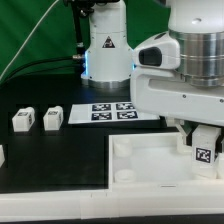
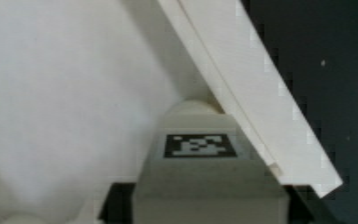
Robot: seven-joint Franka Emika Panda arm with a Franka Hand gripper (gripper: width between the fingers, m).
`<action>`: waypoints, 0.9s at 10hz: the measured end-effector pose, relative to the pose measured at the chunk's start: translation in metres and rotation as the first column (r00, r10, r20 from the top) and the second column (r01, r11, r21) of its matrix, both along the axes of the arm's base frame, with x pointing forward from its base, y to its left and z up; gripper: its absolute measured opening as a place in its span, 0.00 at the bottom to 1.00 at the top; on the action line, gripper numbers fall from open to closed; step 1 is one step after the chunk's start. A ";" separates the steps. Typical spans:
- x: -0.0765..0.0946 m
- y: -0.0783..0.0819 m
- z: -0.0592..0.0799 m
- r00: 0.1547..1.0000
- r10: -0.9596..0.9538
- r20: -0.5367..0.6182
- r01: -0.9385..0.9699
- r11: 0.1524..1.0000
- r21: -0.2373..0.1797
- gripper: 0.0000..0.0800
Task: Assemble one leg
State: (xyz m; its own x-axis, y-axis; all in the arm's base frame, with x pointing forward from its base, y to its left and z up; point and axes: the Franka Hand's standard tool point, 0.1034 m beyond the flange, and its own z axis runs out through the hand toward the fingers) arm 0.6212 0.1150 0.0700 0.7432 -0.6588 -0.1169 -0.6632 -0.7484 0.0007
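Note:
My gripper (image 1: 203, 138) is shut on a leg (image 1: 204, 152), a small white post with a black-and-white tag on its side. It holds the leg upright at the exterior view's right, inside the large white tray-like part (image 1: 140, 160), near that part's right rim. In the wrist view the leg (image 2: 201, 165) sits between my two dark fingers (image 2: 124, 203), with its tag facing the camera. Its far end lies against the tray's floor beside the raised rim (image 2: 247, 95). My gripper (image 2: 208, 208) grips it on both sides. Whether the leg sits in a hole is hidden.
Two more legs (image 1: 24, 120) (image 1: 52, 117) lie on the black table at the exterior view's left, and a third (image 1: 2, 155) shows at the left edge. The marker board (image 1: 108, 110) lies to their right. The arm's base (image 1: 105, 50) stands at the back.

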 end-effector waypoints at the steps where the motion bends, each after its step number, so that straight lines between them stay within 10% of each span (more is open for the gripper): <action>1: 0.000 0.001 0.000 0.993 -0.120 -0.009 0.120 0.993 -0.011 0.37; 7: 0.000 0.004 0.000 0.874 -0.485 -0.033 0.483 0.874 -0.043 0.37; 9: -0.001 0.004 -0.001 0.893 -0.449 -0.032 0.448 0.893 -0.038 0.77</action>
State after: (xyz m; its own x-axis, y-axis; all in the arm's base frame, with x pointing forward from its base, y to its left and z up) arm 0.6206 0.1186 0.0695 0.3633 -0.9245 -0.1153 -0.9274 -0.3707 0.0502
